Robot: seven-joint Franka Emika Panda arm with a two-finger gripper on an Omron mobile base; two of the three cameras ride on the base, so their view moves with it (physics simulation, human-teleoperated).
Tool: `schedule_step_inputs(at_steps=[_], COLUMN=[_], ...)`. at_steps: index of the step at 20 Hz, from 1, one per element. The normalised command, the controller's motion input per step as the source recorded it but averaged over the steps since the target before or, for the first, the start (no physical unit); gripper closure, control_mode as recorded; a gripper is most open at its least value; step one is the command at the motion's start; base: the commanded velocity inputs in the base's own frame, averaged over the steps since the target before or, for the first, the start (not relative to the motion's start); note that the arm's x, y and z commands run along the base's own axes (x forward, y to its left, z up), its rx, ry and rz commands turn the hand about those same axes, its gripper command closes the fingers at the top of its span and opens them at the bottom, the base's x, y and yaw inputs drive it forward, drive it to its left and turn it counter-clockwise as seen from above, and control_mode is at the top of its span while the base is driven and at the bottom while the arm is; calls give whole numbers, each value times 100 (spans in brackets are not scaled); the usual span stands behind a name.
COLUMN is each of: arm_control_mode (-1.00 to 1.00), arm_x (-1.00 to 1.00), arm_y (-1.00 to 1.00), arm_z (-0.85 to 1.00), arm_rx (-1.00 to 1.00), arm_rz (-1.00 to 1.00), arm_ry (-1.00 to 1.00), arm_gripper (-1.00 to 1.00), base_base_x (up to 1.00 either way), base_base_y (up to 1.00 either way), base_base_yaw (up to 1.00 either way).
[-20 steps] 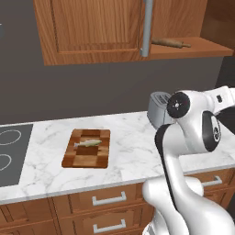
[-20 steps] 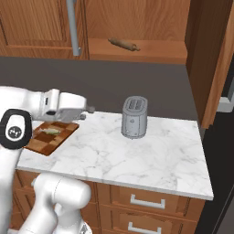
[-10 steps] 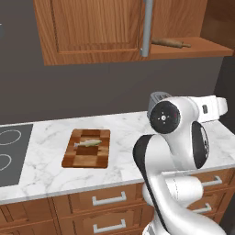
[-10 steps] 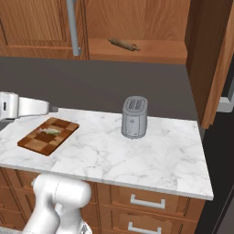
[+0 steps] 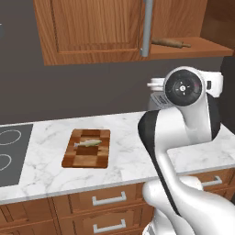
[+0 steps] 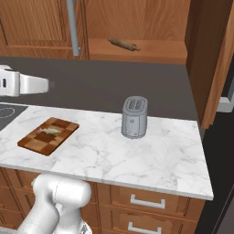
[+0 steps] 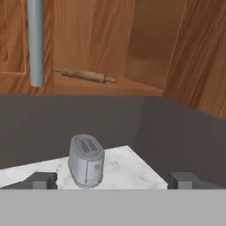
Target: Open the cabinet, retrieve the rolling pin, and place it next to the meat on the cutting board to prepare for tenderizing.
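- Wooden rolling pin (image 6: 124, 44) is lying on the bottom shelf of the open cabinet (image 6: 137, 50), just past the grey bar handle (image 6: 72, 27).
- meat (image 5: 87, 143) sits on the cutting board (image 5: 87, 158), over on the marble table (image 6: 137, 155).
- pincer (image 7: 112, 178) hangs up in the air with its tips spread wide, nothing in it, facing the toaster (image 7: 86, 161).
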Motion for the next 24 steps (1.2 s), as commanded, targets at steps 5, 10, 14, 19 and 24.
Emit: schedule_step_inputs(at_steps=[5,10,14,19,24], arm_control_mode=[-100,-100,-100,-100,-100], arm_x=[34,26,24,28,32], arm_y=[0,0,0,1,2], arm_z=[37,33,15,5,0], arm_rx=[13,7,7,3,-1], arm_rz=[13,5,4,5,10], arm_ry=[-24,-25,-29,-26,-16], arm_gripper=[-100,-100,-100,-100,-100], base_base_x=[0,0,0,0,0], base_base_y=[0,0,0,0,0], base_base_yaw=[0,0,0,0,0])
